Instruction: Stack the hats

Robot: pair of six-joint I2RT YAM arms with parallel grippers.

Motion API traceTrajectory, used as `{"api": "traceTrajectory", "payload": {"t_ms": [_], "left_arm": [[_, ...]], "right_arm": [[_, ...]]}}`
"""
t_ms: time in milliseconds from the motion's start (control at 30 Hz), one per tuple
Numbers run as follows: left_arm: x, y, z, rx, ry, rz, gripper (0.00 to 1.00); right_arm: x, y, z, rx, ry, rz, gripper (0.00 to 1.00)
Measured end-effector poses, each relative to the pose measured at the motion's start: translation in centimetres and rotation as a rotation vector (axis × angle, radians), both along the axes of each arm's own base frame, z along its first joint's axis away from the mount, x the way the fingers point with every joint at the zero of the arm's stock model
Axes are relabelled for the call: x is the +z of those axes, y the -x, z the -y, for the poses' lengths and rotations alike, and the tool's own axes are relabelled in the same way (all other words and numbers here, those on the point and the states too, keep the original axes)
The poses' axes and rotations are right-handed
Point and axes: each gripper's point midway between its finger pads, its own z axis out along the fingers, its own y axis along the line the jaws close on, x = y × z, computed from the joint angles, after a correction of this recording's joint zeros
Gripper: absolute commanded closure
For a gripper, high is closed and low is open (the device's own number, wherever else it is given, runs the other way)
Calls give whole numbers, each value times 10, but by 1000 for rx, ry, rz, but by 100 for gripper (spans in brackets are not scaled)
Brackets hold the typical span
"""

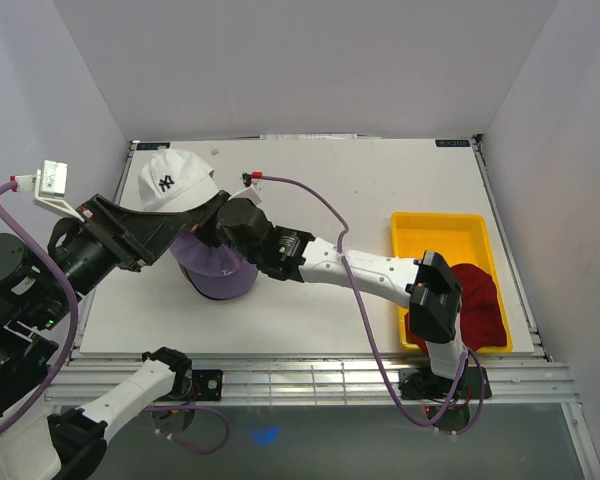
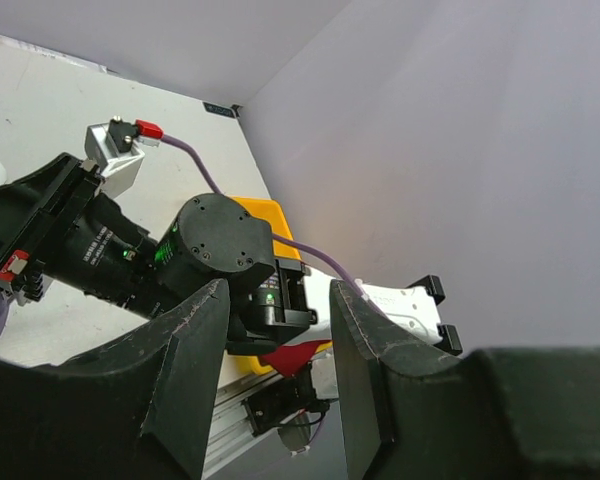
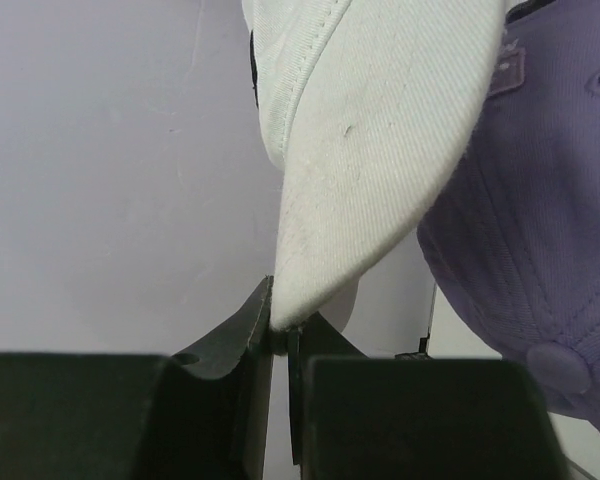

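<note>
Dark red hat lies in the yellow tray at the table's right edge. Lavender hat sits toward the near left. Left hand hangs half open, empty. Farther back, right hand is pinched tight on the white hat by its brim

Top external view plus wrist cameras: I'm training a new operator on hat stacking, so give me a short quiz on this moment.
1. True or false: the right gripper pinches the brim of the white cap.
2. Which cap lies at the yellow tray? A tan, B dark red, C green.
3. Fill in: the left gripper is ____, holding nothing.
Key: 1 true; 2 B, the dark red cap; 3 open.
</note>
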Motion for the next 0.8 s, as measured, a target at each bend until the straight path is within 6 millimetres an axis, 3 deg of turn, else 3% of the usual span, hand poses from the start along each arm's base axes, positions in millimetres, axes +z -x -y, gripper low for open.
{"api": "traceTrajectory", "payload": {"t_ms": [167,367,633,800], "left_arm": [[0,-1,-1,5,0,0,45],[0,-2,-2,17,-3,3,46],[4,-2,-6,34,-1,15,45],[8,0,-8,40,2,28,46]], "right_arm": [[8,1,3,4,-35,35,92],[21,8,21,8,-79,73,92],[58,20,49,16,-199,129,92],[56,28,62,24,-224,139,92]]}}
